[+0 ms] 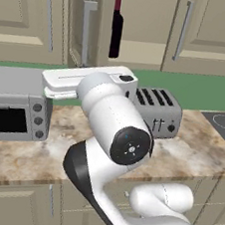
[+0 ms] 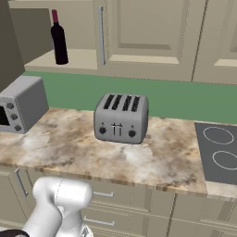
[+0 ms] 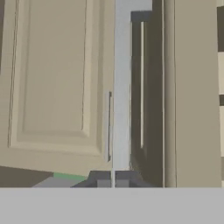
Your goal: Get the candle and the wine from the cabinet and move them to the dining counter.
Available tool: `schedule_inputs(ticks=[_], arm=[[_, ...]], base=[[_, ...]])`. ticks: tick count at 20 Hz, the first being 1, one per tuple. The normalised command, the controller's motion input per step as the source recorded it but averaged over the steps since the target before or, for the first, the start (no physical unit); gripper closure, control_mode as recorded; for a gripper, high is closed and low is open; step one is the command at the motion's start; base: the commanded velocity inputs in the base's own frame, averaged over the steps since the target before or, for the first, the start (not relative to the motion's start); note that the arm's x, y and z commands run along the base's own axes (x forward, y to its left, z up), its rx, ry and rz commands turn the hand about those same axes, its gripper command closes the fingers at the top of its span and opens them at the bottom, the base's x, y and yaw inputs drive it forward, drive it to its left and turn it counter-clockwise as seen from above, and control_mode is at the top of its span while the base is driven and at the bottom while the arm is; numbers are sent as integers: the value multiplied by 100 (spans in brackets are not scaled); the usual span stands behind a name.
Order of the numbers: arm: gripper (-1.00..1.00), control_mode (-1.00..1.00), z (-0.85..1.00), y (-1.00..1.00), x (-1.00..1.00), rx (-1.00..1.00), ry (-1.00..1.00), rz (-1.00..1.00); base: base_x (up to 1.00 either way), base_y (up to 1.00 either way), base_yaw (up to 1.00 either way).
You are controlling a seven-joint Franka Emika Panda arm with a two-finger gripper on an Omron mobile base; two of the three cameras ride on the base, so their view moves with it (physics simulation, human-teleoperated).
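Observation:
The wine (image 1: pixel 116 32) (image 2: pixel 59 41), a dark bottle with a red neck, stands upright on the open cabinet's beige shelf (image 2: pixel 81 60). The cabinet door (image 1: pixel 78 24) is swung out, seen edge-on, with its silver bar handle (image 1: pixel 86 31). In the hand view my gripper (image 3: pixel 113 181) is shut, its dark tips together at the foot of that handle (image 3: pixel 122 87), beside the panelled door (image 3: pixel 52 78). I cannot tell whether the tips touch the handle. My white hand (image 1: pixel 89 79) hovers just below the door. The candle and the dining counter are out of view.
A steel toaster (image 1: pixel 157 113) (image 2: pixel 121 118) and a grey toaster oven (image 1: pixel 15 106) (image 2: pixel 21 104) stand on the marbled worktop (image 2: pixel 69 143) under the cabinet. A black cooktop (image 2: pixel 222 152) lies at the right. Shut cabinet doors (image 2: pixel 148 32) flank the open one.

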Motion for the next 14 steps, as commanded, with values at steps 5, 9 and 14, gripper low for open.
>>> schedule_inputs(ticks=[5,9,14], arm=[[100,-100,0,34,0,-2,0,0],[100,-100,0,31,0,-1,0,0],[100,-100,0,28,0,-1,0,0]], base=[[0,0,0],[0,0,0],[0,0,0]])
